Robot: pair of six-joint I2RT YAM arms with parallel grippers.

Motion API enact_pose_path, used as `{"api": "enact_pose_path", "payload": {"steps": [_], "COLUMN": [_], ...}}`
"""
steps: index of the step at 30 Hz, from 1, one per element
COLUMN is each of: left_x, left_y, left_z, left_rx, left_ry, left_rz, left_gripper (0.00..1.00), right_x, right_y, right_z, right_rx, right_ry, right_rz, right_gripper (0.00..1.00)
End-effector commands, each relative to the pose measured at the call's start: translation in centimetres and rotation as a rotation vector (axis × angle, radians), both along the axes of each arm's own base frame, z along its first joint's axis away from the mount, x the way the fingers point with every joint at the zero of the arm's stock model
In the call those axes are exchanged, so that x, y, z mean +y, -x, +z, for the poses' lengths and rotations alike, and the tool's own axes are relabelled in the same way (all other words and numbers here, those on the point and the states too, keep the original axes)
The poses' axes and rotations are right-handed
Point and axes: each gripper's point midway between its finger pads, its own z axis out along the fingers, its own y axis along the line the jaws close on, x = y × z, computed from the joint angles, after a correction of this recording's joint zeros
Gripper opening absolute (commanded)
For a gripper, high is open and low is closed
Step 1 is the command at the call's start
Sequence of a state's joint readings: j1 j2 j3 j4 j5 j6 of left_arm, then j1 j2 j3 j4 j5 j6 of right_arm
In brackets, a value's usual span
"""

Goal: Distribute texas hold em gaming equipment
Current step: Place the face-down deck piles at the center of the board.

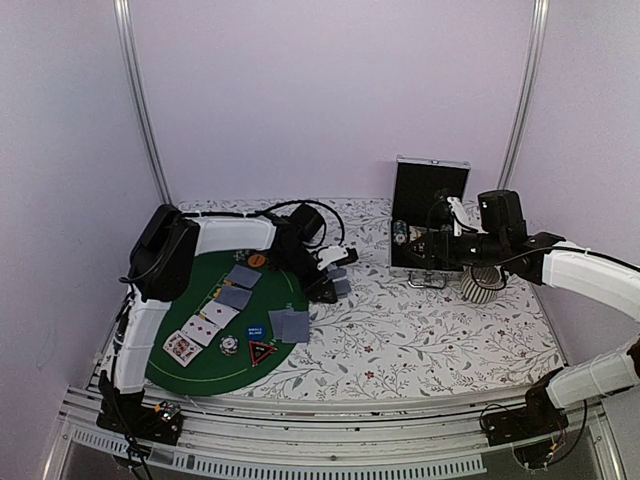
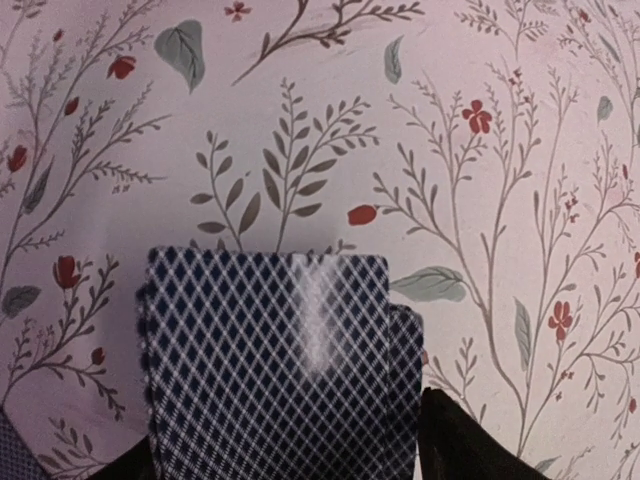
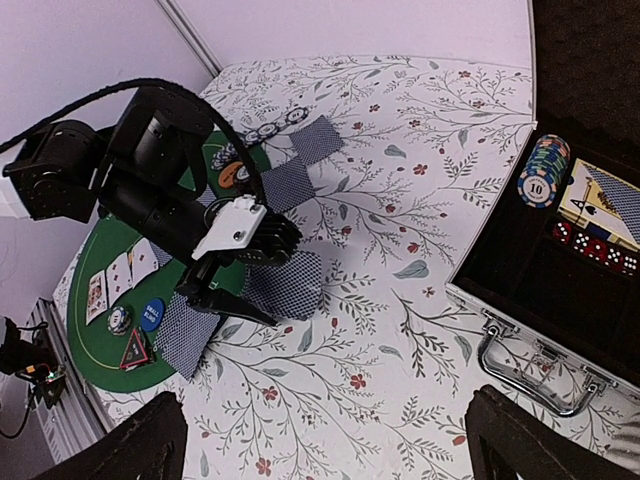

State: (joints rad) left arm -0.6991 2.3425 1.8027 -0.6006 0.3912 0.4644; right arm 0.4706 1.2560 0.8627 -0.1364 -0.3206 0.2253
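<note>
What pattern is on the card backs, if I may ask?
White diamond lattice on dark blue card backs; clearest in the left wrist view.

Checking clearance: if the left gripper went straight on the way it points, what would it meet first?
The left gripper would likely meet the face-down cards between its fingertips, lying on the floral cloth; how close is unclear.

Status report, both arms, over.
Left gripper open over face-down cards, just off green mat. Right gripper open, empty, near case. Nothing blocking.
</note>
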Motion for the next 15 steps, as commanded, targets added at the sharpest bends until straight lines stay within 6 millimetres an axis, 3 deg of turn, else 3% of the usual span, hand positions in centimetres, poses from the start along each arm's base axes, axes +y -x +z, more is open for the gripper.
{"api": "enact_pose_path", "payload": {"steps": [1, 9, 10, 15], "left_x": [0.0, 0.6, 0.6, -0.3], "left_y": [2.1, 1.9, 1.7, 0.9], "left_z": [-1.9, -1.7, -1.4, 1.2], "left_rx": [0.045, 0.002, -0.007, -0.067], "left_ry": [-0.069, -0.093, -0.091, -0.032], "left_rz": [-0.090, -0.120, -0.117, -0.102], "left_gripper": [0.73, 0.87, 0.96, 0.98], "right_x": [-0.3, -0.3, -0.2, -0.3], "right_y": [0.5, 0.7, 0.8, 0.8], "right_z": [0.3, 0.4, 0.5, 0.9], "right_rx": [0.008, 0.012, 0.011, 0.001], "right_ry": [-0.008, -0.008, -0.010, -0.011], "right_rz": [-0.001, 0.003, 0.007, 0.008], "right_gripper": [0.99, 0.99, 0.99, 0.99]}}
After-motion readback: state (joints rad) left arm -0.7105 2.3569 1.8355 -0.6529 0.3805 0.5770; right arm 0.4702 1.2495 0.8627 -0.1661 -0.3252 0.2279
